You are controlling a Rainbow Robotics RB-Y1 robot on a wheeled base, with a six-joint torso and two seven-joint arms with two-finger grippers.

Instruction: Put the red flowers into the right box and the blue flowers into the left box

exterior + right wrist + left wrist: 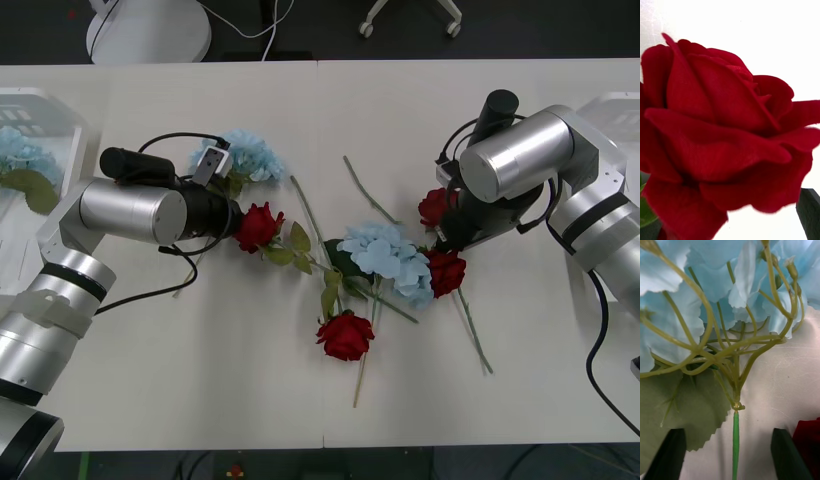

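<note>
- My left gripper [732, 453] is low over the table, fingers spread apart, with the thin green stem of a blue flower [715, 296] running between them untouched. I hold nothing yet.
- That blue head [243, 155] lies just ahead of my left wrist, with a red rose [258, 226] close beside my fingers.
- My right gripper is down among the blooms near the table's middle, with a red rose [722, 131] pressed close in front of it. Its fingers are fully open and grip nothing.
- Another blue flower [388, 255] lies between my two grippers, and one already rests in the left box [48, 105].
- The right box [622, 110] is beyond my right arm.
- I judge these flowers light and floppy: soft fabric petals that crush, springy plastic stems. The best hold is the single stem just below where it branches, not the petals or the leaf.
</note>
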